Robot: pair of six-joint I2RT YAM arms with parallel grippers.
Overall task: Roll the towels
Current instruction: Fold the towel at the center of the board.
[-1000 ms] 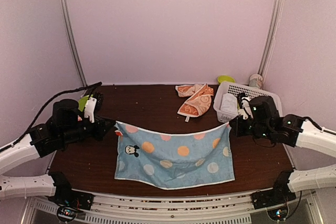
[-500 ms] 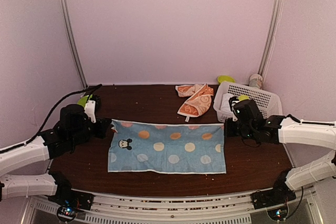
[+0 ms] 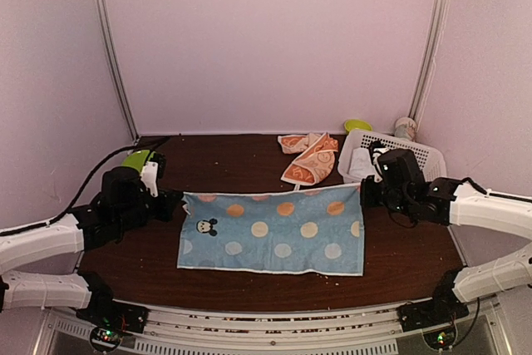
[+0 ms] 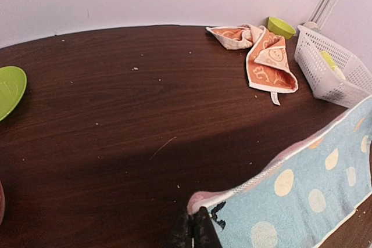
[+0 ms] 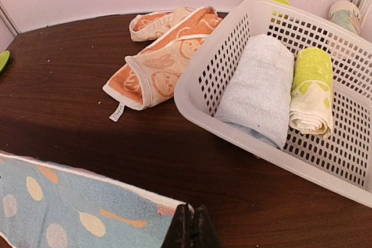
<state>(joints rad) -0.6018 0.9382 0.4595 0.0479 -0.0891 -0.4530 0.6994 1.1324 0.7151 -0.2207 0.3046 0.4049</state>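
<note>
Around the table [image 3: 249,168], pale lilac walls [image 3: 266,39] are seen on three sides, joined at the back corners by slim metal strips [image 3: 112,47]. The table is of dark brown wood with a faint sheen, and small light crumbs are scattered over it. At the back right a white plastic basket [image 3: 416,153] with latticed walls is set, and two terry rolls are laid side by side in it: a white roll [image 5: 258,88] and a green roll [image 5: 311,88]. Behind the basket a green bowl [image 3: 357,125] and a patterned cup [image 3: 406,127] are placed. A green plate [image 4: 9,88] is seen at the far left.

The blue towel [image 3: 274,230] is spread as a wide rectangle across the middle of the table. It is of soft looped cloth, light blue with white and orange dots and a white edge, and a small cartoon mouse [image 3: 205,226] is printed near its left end. Its far edge is held up off the wood and pulled nearly straight. Its left far corner is clamped in the left pincer [image 4: 195,230] and its right far corner in the right pincer [image 5: 190,227]; both are clenched on the cloth. The orange towel [image 3: 309,160], patterned and bordered in cream, is crumpled at the back, just left of the basket and apart from the blue towel.
</note>
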